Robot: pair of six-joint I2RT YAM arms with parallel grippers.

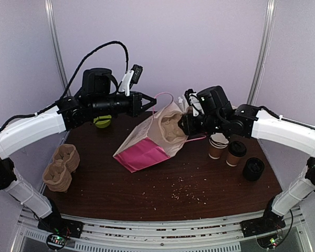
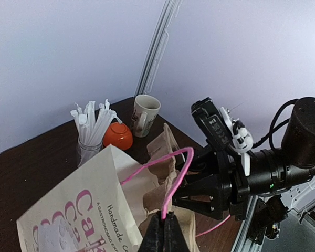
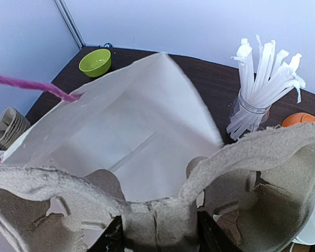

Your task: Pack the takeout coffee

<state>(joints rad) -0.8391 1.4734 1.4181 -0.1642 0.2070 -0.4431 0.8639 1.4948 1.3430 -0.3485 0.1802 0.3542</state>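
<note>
While the left claw (image 1: 147, 103) pinched the pink cord handle (image 2: 178, 173) of the white-and-pink paper bag (image 1: 142, 149), the right claw (image 1: 185, 125) gripped a brown pulp cup carrier (image 3: 157, 220) at its mouth; brown paper coffee cups (image 1: 218, 147) stood near the worktop's (image 1: 147, 184) right edge.

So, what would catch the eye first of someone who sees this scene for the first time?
The white paper bag with pink print, tilted in the middle of the table, its pink handle pinched by the left tool. The right tool holds a cardboard cup carrier at the bag's open mouth. Two brown coffee cups stand to the right of it.
</note>
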